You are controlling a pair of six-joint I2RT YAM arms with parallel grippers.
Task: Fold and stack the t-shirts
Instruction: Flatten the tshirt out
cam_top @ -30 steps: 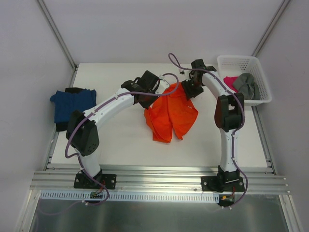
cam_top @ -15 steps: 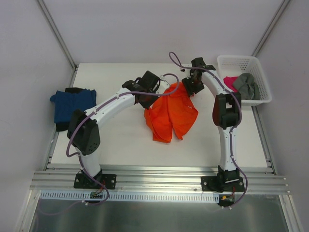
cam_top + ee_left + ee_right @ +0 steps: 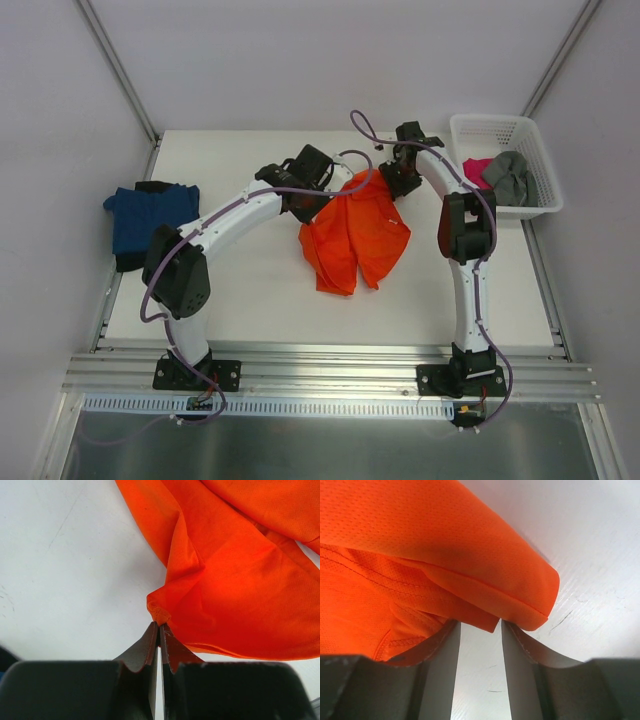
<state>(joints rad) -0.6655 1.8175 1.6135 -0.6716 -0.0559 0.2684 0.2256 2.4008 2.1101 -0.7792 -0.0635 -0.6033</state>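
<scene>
**White tabletop, orange shirt held at one corner only**

White table (image 3: 250, 300) shows bare across the lower middle of the overhead frame, between my bases and the orange t-shirt (image 3: 355, 240). I judge that this is the room to draw the cloth into. The shirt lies crumpled at the centre of the frame, bunched lengthwise.

At its upper left edge my left gripper (image 3: 159, 630) is pressed together on a small corner of the cloth, and the fabric fans away from the pinch. At its upper right edge my right gripper (image 3: 480, 630) stands spread. A folded hem lies across the fingertips and only a small flap dips into the gap, so nothing is clamped there yet.

To do this step well, I should close the right fingers over the whole hem, not just the flap. Then I should lift both corners level and pull them apart until the shirt hangs flat.

A dark blue t-shirt (image 3: 145, 215) lies on a black one (image 3: 125, 262) at the table's left edge, well clear of the orange shirt. At the upper right, just beyond my right arm, the white basket (image 3: 530, 135) holds the pink t-shirt (image 3: 477, 170) and the grey t-shirt (image 3: 510, 175). A wide outward swing on that side could clip it.
</scene>
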